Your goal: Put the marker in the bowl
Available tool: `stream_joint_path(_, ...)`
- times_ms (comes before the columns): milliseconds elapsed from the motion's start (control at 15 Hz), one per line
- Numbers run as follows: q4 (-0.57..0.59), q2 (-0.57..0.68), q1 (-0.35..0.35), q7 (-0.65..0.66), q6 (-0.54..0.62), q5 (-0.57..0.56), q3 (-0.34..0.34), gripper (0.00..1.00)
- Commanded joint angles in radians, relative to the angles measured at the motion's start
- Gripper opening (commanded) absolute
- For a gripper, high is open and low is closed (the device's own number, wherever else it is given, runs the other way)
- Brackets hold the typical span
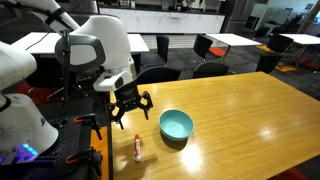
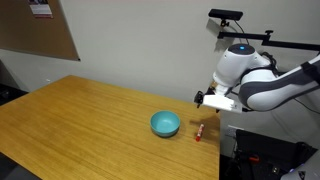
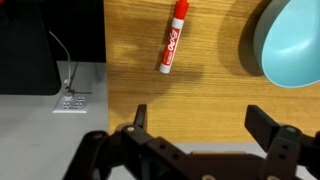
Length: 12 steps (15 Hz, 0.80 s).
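Observation:
The red and white marker (image 1: 136, 148) lies flat on the wooden table (image 1: 240, 115) near its edge; it also shows in an exterior view (image 2: 199, 132) and in the wrist view (image 3: 174, 37). The teal bowl (image 1: 176, 125) stands on the table beside it, a short gap away, and shows in an exterior view (image 2: 165, 124) and at the right edge of the wrist view (image 3: 290, 45). My gripper (image 1: 132, 112) hangs above the table edge, over the marker, open and empty. In the wrist view its fingers (image 3: 200, 120) are spread wide with only wood between them.
Off the table's edge are a grey surface with a power outlet and cable (image 3: 68, 95). Chairs (image 1: 205, 48) and other tables (image 1: 225, 40) stand behind. A cork board (image 2: 40, 30) hangs on the wall.

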Motion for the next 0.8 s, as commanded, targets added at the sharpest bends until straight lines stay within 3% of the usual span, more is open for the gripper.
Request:
stream_joint_path(0, 0.002, 0.058, 0.045, 0.051, 0.008, -0.050, -0.056, 1.00)
stream_joint_path(733, 0.001, 0.208, 0.161, 0.159, 0.046, -0.123, -0.190, 1.00)
